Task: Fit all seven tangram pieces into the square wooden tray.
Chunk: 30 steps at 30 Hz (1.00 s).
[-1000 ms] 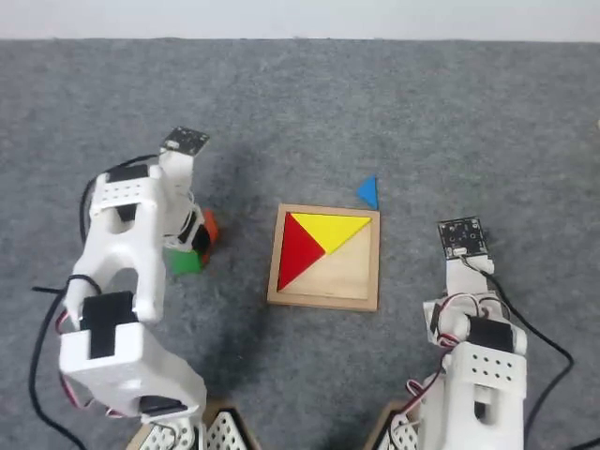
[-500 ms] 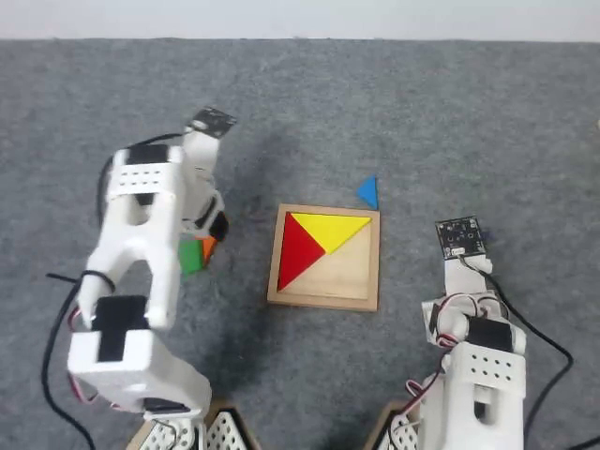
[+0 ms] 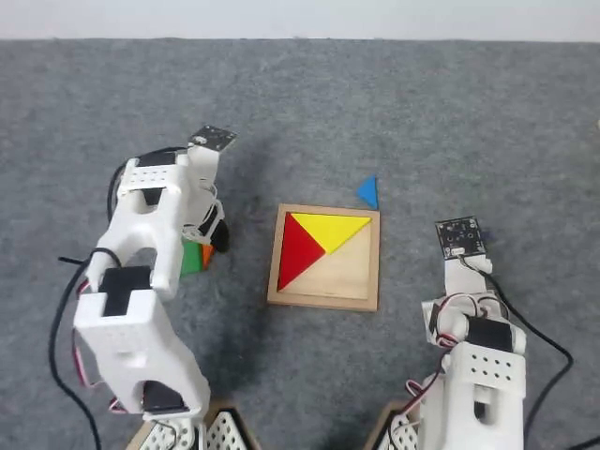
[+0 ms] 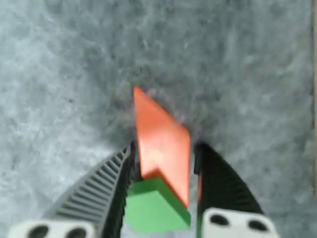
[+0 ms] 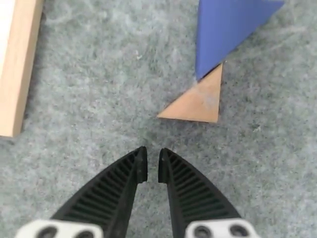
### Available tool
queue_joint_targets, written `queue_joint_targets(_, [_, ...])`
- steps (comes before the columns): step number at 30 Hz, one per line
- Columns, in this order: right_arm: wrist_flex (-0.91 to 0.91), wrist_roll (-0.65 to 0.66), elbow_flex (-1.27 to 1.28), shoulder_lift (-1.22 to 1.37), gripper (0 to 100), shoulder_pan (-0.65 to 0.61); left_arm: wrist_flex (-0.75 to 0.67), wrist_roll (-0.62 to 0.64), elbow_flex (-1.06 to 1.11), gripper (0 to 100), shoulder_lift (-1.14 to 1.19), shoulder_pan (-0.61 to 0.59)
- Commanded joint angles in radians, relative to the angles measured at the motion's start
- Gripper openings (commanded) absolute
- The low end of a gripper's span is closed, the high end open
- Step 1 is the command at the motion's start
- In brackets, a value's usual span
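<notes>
The square wooden tray lies mid-table with a red triangle and a yellow triangle in it. To its left, my left gripper is closing on an orange parallelogram, one finger on each side, with a green piece right behind it. In the high view the orange parallelogram and the green piece peek out beside my left gripper. My right gripper hangs shut and holds nothing, just short of a tan triangle and a blue triangle.
A small blue triangle lies on the grey carpet just beyond the tray's far right corner. The tray's edge shows beside my right gripper. The right arm stands at the front right.
The left arm has swung forward and toward the tray. The orange and green pieces now sit closer together under its gripper. The right arm has stayed still.
</notes>
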Motion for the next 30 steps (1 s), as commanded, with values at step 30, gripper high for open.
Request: queue_joint_targets(30, [-0.019, 0.006, -0.006, -0.015, 5.8, -0.007, 0.164, 0.069, -0.001, 22, -0.295, 0.275])
